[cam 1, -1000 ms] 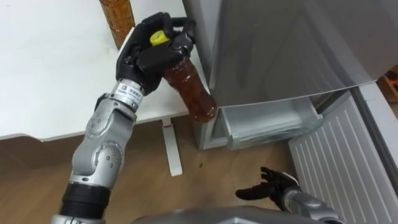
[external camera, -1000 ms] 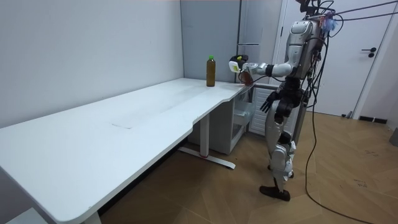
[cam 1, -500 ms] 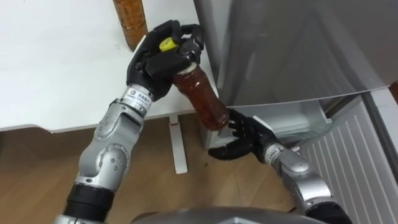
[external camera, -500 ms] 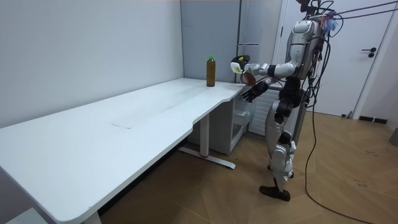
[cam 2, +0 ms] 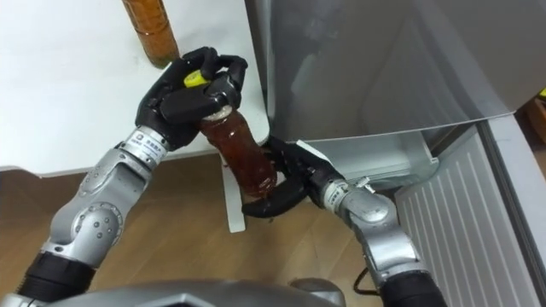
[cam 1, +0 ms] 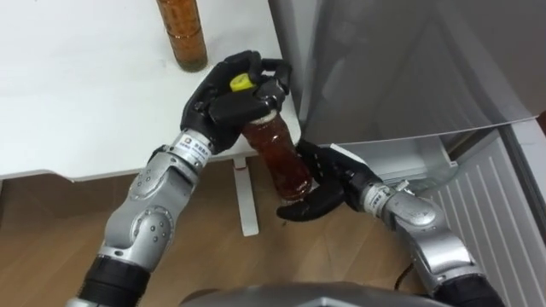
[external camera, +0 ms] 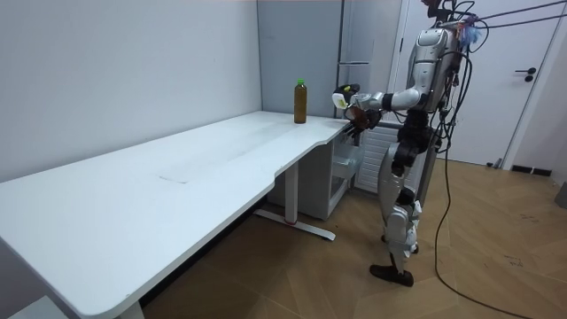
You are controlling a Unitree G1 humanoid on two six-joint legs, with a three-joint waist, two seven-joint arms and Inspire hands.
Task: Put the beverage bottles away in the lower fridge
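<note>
1. Reaching in from the lower left, the left arm is bent at the elbow and raised, and the left hand (cam 1: 223, 101) is seen beyond the corner of the white worktop (cam 1: 77, 94).
2. The left hand's fingers and thumb are curled tightly over the top of a bottle (cam 1: 280, 155) of brown drink, so that its yellow cap (cam 1: 241, 82) is only partly seen between them.
3. The bottle is held tilted, with the cap up and to the left and the base down and to the right, off the worktop and in front of the grey fridge (cam 1: 409, 60).
4. The right arm is brought in from the lower right, and the right hand (cam 1: 328, 183) is set against the lower part of the same bottle.
5. The right hand's fingers are curved round the far side of the bottle and its thumb is under the base, but the hand is still open, so the bottle is gripped by the left hand alone.
6. A second bottle (cam 1: 182, 34) of the same brown drink is left upright on the worktop, just beyond the left hand and apart from it.
7. The lower compartment (cam 1: 401, 162) of the fridge is seen open below and to the right of the hands, with its lower door (cam 1: 495, 213) swung out at the right.
8. In the room view the robot is seen standing upright at the end of the worktop, before the fridge, with both hands joined in front of its chest.
</note>
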